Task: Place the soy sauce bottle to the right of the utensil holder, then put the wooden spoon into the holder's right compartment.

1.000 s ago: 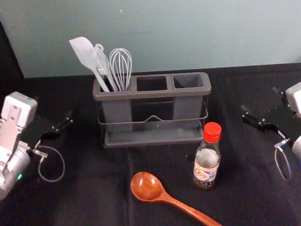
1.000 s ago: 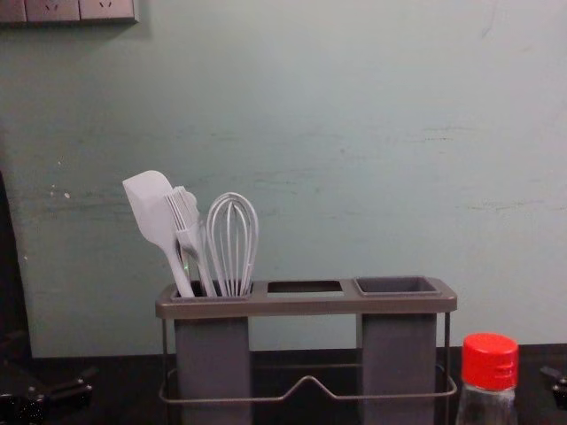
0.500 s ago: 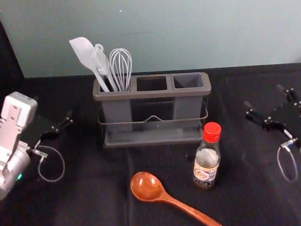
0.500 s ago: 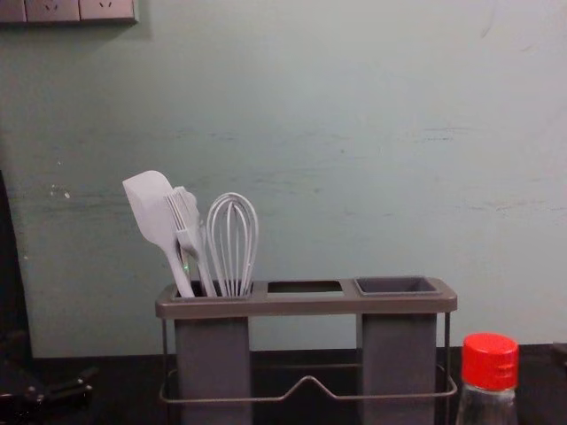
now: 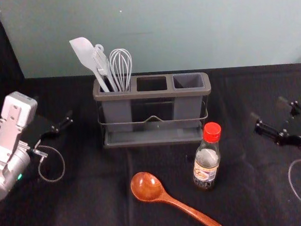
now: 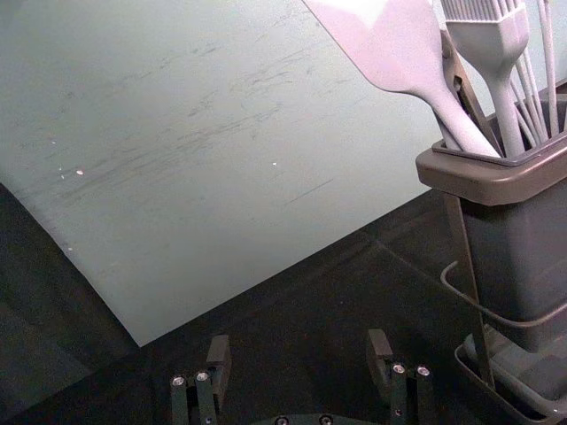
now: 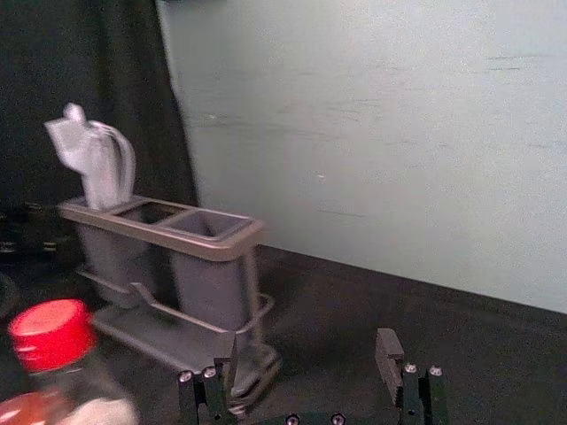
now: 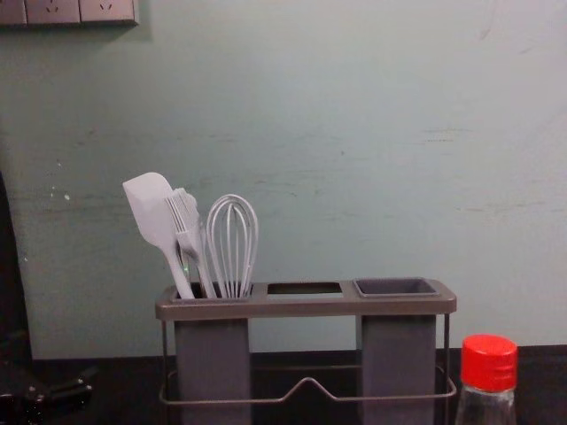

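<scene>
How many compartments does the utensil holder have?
3, in a row: left compartment, holding the whisk; middle compartment; right compartment, nearest the soy sauce bottle.

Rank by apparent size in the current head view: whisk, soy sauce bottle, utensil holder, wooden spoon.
1. Utensil holder, clearly largest.
2. Wooden spoon and soy sauce bottle, not ranked: the spoon looks longer, the bottle thicker.
3. Whisk, smallest; partly inside the holder.

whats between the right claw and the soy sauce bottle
Only a bare stretch of black cloth lies between the right claw and the bottle, as the head view shows.
</scene>
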`<move>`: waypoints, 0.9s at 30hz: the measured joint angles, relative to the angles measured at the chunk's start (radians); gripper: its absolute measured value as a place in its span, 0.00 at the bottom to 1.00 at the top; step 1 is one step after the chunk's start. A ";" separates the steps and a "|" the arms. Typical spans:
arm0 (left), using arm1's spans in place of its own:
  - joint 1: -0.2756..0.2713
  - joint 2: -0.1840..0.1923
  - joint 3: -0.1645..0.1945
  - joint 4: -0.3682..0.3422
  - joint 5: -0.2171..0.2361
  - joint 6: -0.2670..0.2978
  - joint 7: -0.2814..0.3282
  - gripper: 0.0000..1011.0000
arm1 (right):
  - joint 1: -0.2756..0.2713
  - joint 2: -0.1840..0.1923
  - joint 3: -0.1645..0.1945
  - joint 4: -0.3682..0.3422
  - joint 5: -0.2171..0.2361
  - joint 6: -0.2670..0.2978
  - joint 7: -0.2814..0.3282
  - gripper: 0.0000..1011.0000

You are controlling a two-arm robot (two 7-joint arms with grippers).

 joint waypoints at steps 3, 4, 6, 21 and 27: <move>0.000 0.000 0.000 0.000 0.000 0.000 0.000 0.99 | -0.025 0.016 0.013 -0.020 0.020 0.000 0.042 0.99; 0.000 0.000 0.000 0.000 0.000 0.000 0.000 0.99 | -0.039 0.027 0.019 -0.032 0.027 -0.005 0.070 0.99; 0.000 0.000 0.000 0.000 0.000 0.000 0.000 0.99 | -0.051 0.037 0.023 -0.042 0.028 -0.013 0.097 0.99; 0.000 0.000 0.000 0.000 0.000 0.000 0.000 0.99 | -0.064 0.061 -0.005 -0.059 -0.006 -0.079 0.320 0.99; 0.000 0.000 0.000 0.000 0.000 0.000 0.000 0.99 | -0.040 0.037 -0.026 -0.059 -0.019 -0.053 0.341 0.99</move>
